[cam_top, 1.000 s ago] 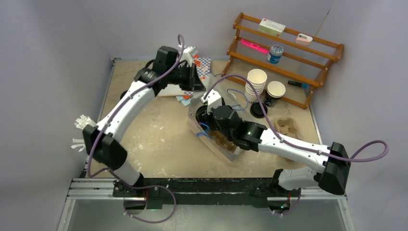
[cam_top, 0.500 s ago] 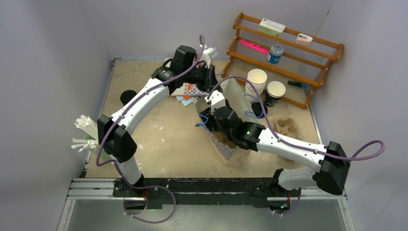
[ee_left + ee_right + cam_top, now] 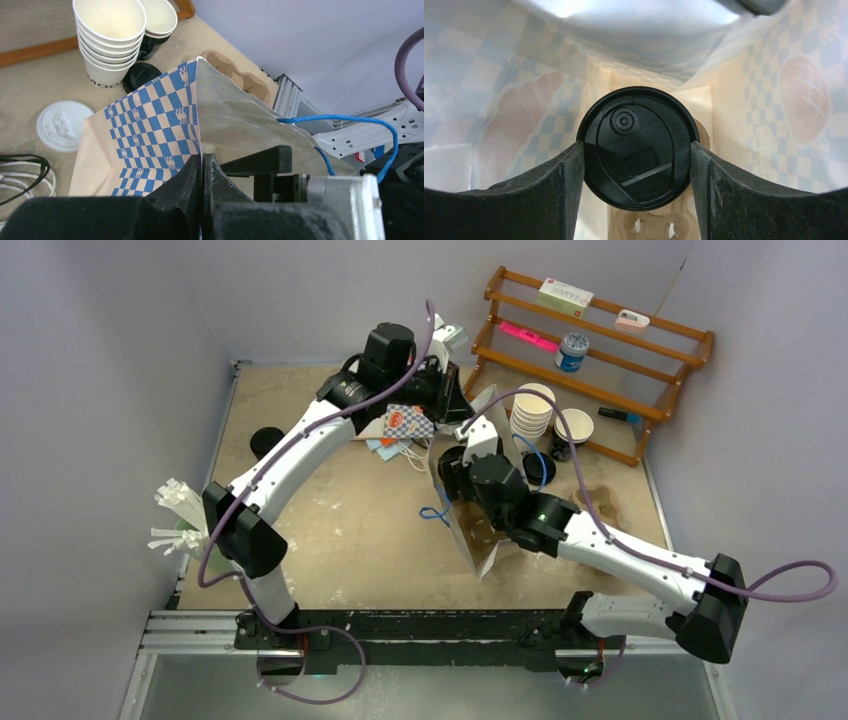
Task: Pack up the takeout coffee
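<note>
A blue-checkered paper bag [image 3: 478, 545] stands tilted at mid-table, its mouth facing up. My left gripper [image 3: 202, 167] is shut on the bag's top rim [image 3: 197, 100] and holds it up; from above it sits at the bag's far edge [image 3: 458, 405]. My right gripper [image 3: 637, 150] is just inside the bag's mouth, and the top view shows its fingers too. Its fingers press both sides of the takeout coffee [image 3: 638, 147], of which I see only the round black sip lid. A cardboard cup carrier [image 3: 659, 225] lies on the bag's floor below it.
A stack of lidless white cups [image 3: 532, 410] and one more cup [image 3: 572, 430] stand before the wooden rack [image 3: 600, 340]. A loose black lid [image 3: 535, 468] lies near them, another [image 3: 266, 440] at far left. Printed packets [image 3: 405, 425] lie by the bag. White cutlery [image 3: 175, 515] sits at the left edge.
My left arm has swung right and drawn the bag's rim up toward the rack. The bag has turned more upright. My right arm has followed rightward, still inside the bag.
</note>
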